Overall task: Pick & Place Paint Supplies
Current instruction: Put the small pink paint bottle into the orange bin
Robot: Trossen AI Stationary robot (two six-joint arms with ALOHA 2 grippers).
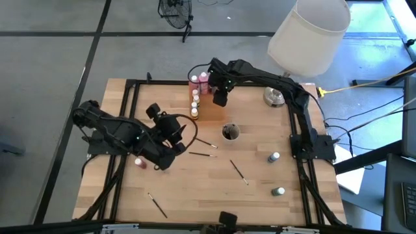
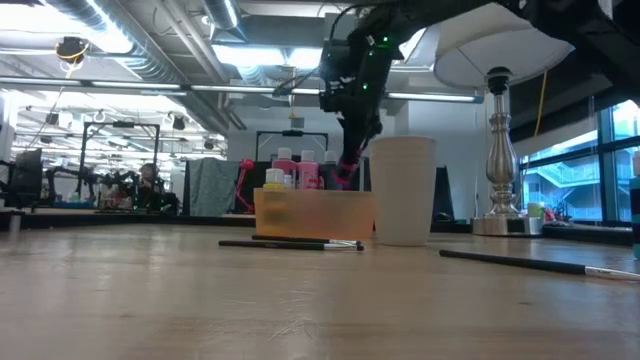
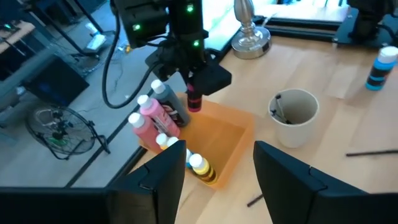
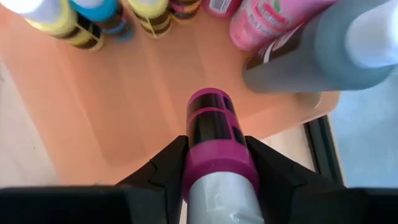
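Magenta bottle (image 4: 215,146), black label, right hand (image 4: 211,163)

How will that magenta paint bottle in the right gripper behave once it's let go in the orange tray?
The magenta bottle, clamped in the right gripper, looks rigid and round, so it would likely roll if laid down. Slim and tall, it may tip unless it leans on the bottles already standing in the orange tray.

Grey floor (image 1: 52,65) w/ dark seam lines around the wooden table (image 1: 169,195). Fan (image 1: 175,12) at top centre of high view. White-shaded lamp (image 1: 305,36) upper right, silver base on table; yellow cable (image 1: 364,83) at right. Low view: open ceiling w/ ducts (image 2: 120,50) & strip lights (image 2: 250,55), windows (image 2: 560,170) at right, person (image 2: 150,178) far left.
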